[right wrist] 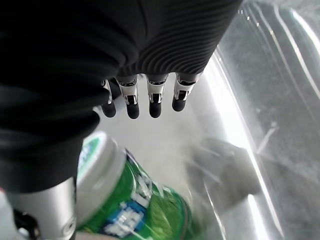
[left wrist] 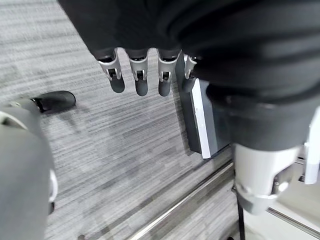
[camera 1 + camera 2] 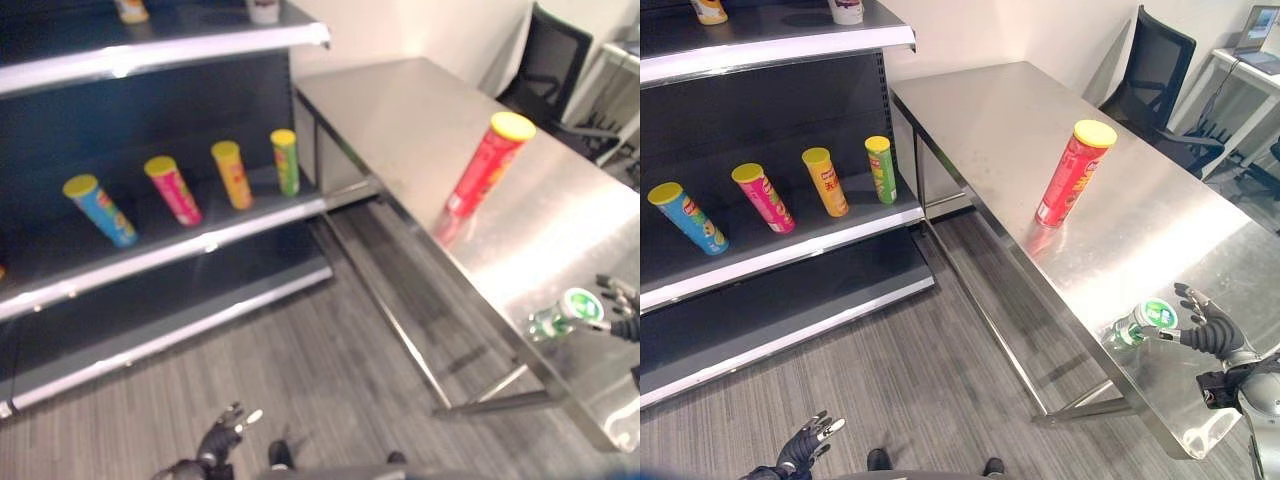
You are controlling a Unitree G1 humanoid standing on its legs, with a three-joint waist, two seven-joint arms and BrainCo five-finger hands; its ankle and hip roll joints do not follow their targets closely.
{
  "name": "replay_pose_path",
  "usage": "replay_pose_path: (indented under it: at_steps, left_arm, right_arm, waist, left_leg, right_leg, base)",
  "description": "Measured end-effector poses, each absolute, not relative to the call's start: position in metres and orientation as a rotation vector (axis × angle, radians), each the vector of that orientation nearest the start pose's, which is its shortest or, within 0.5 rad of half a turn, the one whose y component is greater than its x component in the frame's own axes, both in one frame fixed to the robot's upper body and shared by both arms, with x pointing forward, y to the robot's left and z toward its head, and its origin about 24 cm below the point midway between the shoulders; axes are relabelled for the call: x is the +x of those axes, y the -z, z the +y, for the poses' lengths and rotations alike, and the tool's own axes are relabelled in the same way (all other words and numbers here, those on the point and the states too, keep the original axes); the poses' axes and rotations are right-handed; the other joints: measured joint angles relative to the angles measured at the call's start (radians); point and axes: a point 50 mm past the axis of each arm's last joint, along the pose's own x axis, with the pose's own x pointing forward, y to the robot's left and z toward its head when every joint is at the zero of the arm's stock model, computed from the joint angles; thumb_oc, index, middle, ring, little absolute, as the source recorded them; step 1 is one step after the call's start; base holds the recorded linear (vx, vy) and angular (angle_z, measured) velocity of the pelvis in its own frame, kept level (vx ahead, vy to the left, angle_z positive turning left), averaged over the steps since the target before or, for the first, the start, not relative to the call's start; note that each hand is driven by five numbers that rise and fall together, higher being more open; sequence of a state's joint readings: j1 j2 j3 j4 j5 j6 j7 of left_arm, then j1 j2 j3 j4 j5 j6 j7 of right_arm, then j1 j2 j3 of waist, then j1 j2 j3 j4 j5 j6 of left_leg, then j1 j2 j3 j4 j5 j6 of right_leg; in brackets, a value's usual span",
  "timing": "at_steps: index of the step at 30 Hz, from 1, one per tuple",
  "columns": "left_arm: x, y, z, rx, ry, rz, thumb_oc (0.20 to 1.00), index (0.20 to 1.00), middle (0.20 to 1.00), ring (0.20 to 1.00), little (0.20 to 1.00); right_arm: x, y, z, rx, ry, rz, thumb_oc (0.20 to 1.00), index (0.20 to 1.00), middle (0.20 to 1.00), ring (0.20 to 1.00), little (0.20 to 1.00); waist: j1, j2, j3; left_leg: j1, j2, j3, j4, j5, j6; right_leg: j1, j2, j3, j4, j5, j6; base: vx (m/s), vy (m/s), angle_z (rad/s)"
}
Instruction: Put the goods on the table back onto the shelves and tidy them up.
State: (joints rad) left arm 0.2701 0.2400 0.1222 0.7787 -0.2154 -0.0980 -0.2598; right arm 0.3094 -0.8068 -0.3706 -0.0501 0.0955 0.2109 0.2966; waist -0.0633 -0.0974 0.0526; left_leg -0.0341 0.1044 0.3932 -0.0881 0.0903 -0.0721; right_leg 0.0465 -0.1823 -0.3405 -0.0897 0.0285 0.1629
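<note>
The green can [image 3: 1137, 327] stands on the table [image 3: 990, 120], at 9 o'clock of the right robot hand [image 3: 1206, 330], whose fingers are spread, not gripping.

No text, number or sign can be read here. The red can [image 3: 1073, 173] standing on the counter [image 3: 1000, 120] has printed marks on its side, but they are too small to make out. The four cans on the shelf [image 3: 780, 255], the blue can [image 3: 686, 218], the pink can [image 3: 764, 197], the orange can [image 3: 825, 181] and the green can [image 3: 880, 169], also carry print that is not legible. The green can with white lid [image 1: 130, 200] near the right hand [image 3: 1210, 330] shows blue and white marks on its label in the right wrist view, blurred beyond reading.
</note>
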Motion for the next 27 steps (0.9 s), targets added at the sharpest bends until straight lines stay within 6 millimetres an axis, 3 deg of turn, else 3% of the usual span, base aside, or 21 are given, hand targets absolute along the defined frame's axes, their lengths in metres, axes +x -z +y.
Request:
replay_pose_path:
  at_steps: [6, 14, 15, 16, 27]
  left_arm:
    - [0.090, 0.127, 0.251, -0.109, -0.104, 0.854, 1.000, 1.000, 1.000, 1.000, 1.000]
    - [0.089, 0.127, 0.251, -0.109, -0.104, 0.858, 1.000, 1.000, 1.000, 1.000, 1.000]
    - [0.089, 0.127, 0.251, -0.108, -0.104, 0.858, 1.000, 1.000, 1.000, 1.000, 1.000]
    - [0.088, 0.127, 0.252, -0.107, -0.104, 0.859, 1.000, 1.000, 1.000, 1.000, 1.000]
    - [0.089, 0.127, 0.252, -0.108, -0.099, 0.859, 1.000, 1.000, 1.000, 1.000, 1.000]
  right_arm:
    - [0.185, -0.085, -0.352, -0.699, 0.032, 0.438, 1.000, 1.000, 1.000, 1.000, 1.000]
    - [0.185, -0.086, -0.353, -0.737, 0.034, 0.446, 1.000, 1.000, 1.000, 1.000, 1.000]
    - [0.185, -0.086, -0.353, -0.737, 0.034, 0.446, 0.937, 0.937, 0.937, 0.937, 0.937]
    - [0.186, -0.086, -0.353, -0.746, 0.036, 0.444, 0.200, 0.200, 0.200, 0.200, 0.200]
    - [0.193, -0.096, -0.347, -0.840, 0.034, 0.409, 0.200, 0.200, 0.200, 0.200, 0.200]
  waist:
    - [0.002, -0.019, 0.014]
    - [0.005, -0.019, 0.014]
    - [0.005, -0.019, 0.014]
    - [0.010, -0.016, 0.013]
    - [0.019, -0.010, 0.009]
  left_leg:
    - [0.000, 0.001, -0.001, 0.000, 0.000, 0.000]
    - [0.000, 0.001, -0.002, 0.000, 0.000, 0.000]
    - [0.000, 0.001, -0.002, 0.000, 0.000, 0.000]
    - [0.000, 0.001, -0.003, 0.000, 0.000, 0.000]
    - [0.002, 0.000, -0.006, 0.000, 0.001, 0.000]
  right_leg:
    - [0.001, 0.000, -0.002, 0.000, 0.000, 0.000]
    - [0.001, -0.001, -0.002, 0.000, 0.000, 0.000]
    - [0.001, -0.001, -0.002, 0.000, 0.000, 0.000]
    - [0.002, -0.002, -0.003, 0.000, 0.000, 0.000]
    - [0.004, 0.000, -0.005, 0.000, 0.000, 0.000]
  base:
    - [0.00, 0.000, 0.00]
    - [0.00, -0.001, 0.00]
    - [0.05, -0.004, 0.00]
    - [0.05, -0.004, 0.00]
    - [0.00, 0.000, 0.00]
